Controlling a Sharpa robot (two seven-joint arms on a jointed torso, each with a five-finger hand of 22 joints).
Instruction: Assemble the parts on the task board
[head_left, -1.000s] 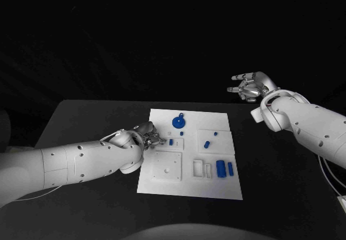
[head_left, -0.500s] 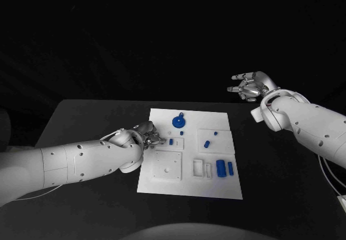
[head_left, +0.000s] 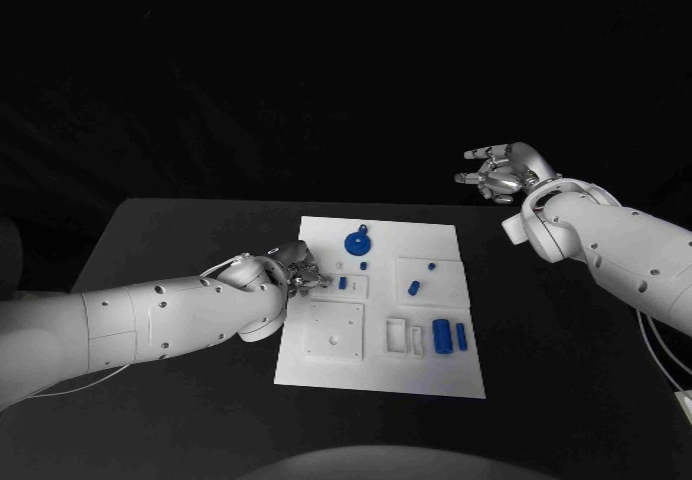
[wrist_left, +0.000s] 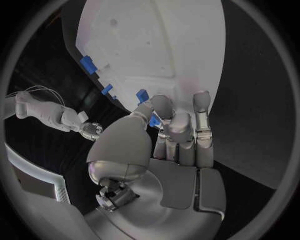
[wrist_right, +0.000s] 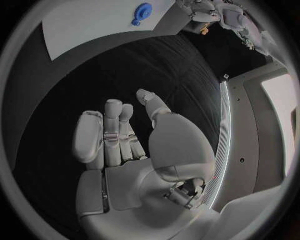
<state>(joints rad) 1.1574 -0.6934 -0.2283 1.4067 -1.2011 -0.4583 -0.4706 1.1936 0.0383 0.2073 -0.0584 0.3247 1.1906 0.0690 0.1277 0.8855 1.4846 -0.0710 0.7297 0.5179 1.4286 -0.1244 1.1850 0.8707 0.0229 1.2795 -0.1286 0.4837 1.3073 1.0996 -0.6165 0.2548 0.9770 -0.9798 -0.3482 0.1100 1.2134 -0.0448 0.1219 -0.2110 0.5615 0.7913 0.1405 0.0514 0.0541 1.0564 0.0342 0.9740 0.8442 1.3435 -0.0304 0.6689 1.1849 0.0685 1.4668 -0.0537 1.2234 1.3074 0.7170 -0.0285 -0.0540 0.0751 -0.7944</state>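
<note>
While my left hand sits at the left edge of the task board, its fingers are drawn together to the left of a small blue part just beside the board's left-hand recess. Compared with a second ago it has barely shifted: a slight creep toward the board, the grip unchanged. I judge the seating step still in progress, not complete. Moving right across the board: a round blue part lies near the far edge, a small blue peg stands mid-board, and two longer blue parts rest side by side near the right edge, all untouched. My right hand hovers well apart, beyond the table's far right corner, fingers spread and empty, unmoved over the last second.
</note>
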